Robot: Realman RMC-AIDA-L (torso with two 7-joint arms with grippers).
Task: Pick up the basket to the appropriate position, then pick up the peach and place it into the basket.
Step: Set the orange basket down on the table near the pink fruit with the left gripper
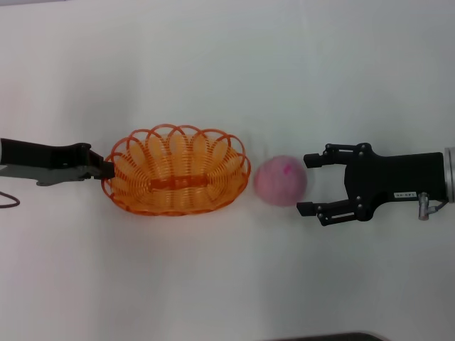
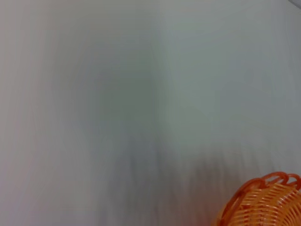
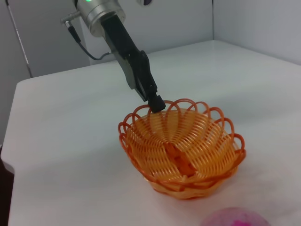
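The left gripper (image 1: 108, 169) is clenched on the scalloped rim of the basket (image 1: 178, 172), which sits on the white table (image 1: 227, 64); the peach (image 1: 281, 180) lies just beside the basket's far end. The right gripper (image 1: 310, 183) reaches toward the peach, its jaws spread wide and not touching it.

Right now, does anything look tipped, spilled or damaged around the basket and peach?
Nothing stands out. The basket sits upright and intact on the white table, the left gripper closed on its rim. The peach rests whole beside it, with the right gripper open next to it.
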